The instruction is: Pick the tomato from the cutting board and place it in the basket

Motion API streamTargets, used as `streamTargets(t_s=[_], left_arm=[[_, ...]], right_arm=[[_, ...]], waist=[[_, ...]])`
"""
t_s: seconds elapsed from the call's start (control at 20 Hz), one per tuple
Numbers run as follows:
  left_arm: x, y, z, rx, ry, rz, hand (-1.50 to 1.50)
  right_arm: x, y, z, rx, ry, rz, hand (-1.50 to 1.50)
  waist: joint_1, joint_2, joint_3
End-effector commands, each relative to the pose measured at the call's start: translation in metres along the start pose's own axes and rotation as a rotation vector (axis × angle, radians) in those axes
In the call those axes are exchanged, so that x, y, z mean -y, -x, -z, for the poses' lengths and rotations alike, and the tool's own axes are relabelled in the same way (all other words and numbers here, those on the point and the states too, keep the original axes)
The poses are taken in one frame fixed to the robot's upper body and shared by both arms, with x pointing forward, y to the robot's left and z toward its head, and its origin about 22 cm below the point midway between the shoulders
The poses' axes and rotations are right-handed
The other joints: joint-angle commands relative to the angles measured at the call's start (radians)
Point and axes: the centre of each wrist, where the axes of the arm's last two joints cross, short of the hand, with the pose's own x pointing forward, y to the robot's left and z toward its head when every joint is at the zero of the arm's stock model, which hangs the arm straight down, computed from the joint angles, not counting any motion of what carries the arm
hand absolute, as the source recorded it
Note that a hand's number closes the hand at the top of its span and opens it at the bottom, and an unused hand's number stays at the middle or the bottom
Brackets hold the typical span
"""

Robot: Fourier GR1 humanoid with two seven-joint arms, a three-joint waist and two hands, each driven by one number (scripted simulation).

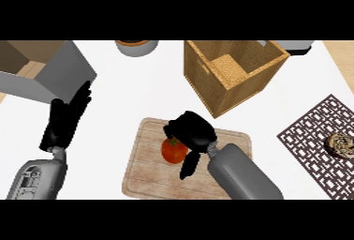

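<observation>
Our right hand (194,133) curls round the tomato (173,151), which sits on the cutting board (149,173) at the near middle of the worktop (138,89). Our left hand (66,122) rests open at the left. We judge the grasp is under way. Next we must lift the tomato and carry it far and right, over the open top of the basket (242,89).

So the right hand (194,133) is curled round the tomato (173,152), which sits on the cutting board (149,176). The wicker basket (214,89) stands just behind the board on the white worktop (138,93). The left hand (66,122) rests open at the left, fingers up.
</observation>
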Motion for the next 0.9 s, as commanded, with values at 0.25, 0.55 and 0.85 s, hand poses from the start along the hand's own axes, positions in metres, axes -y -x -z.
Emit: streamTargets(t_s=[0.25,0.55,0.85], left_arm=[[0.009,-0.009,0.015,0.024,0.043,-0.013,0.00],[0.022,-0.009,0.016,0.023,0.040,0.009,0.00],[0.000,0.001,0.006,0.008,-0.002,-0.008,0.00]], right_arm=[[0.040,-0.061,0.029,-0.310,0.030,-0.062,1.50],[0.089,-0.098,0.019,-0.268,0.178,0.268,1.50],[0.168,-0.134,-0.004,-0.223,0.443,0.513,1.50]], waist=[[0.052,0.025,0.006],[0.033,0.019,0.006],[0.010,0.005,0.006]])
